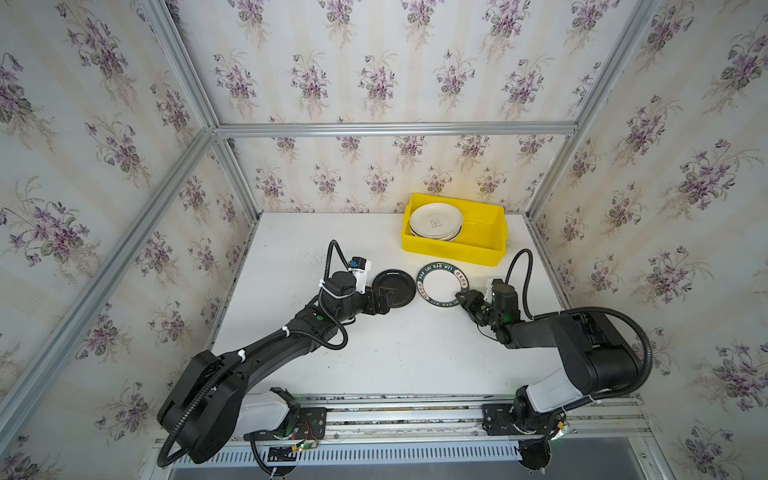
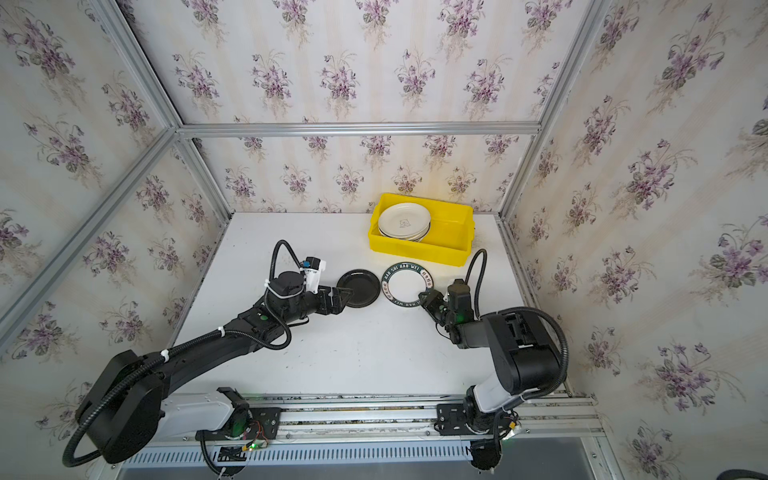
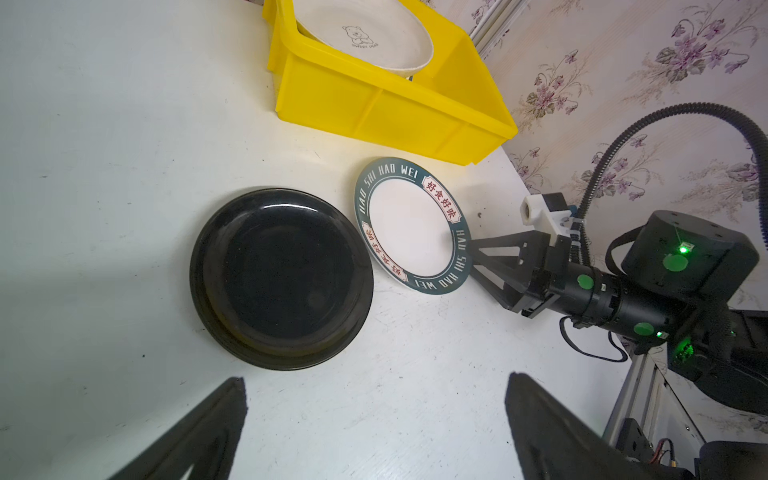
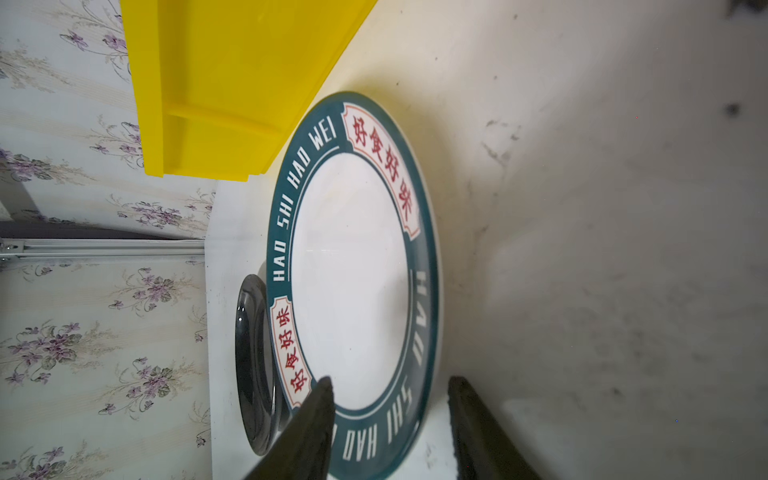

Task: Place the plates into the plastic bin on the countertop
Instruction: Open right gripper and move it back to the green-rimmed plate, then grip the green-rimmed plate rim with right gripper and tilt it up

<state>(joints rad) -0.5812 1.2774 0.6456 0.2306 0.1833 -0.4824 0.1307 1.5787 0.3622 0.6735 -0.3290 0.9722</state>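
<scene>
**Right wrist view: right gripper straddles the lettered plate**

Your jaws stand parted around its rim, not clamped. It lies on the countertop, beside the black plate, just before the yellow bin. Your left gripper gapes empty near the black plate.

Light's bright and even, seems to come from overhead, so the countertop only shows soft faint shadows under the arms. Both top views are sharp but fisheye-bent, the aluminium rails bow toward the edges. Left wrist view: small glare on the black plate, a broad dim patch on the white, left gripper out of focus. Right wrist view: yellow cast beside the plastic bin, right gripper blurry
</scene>
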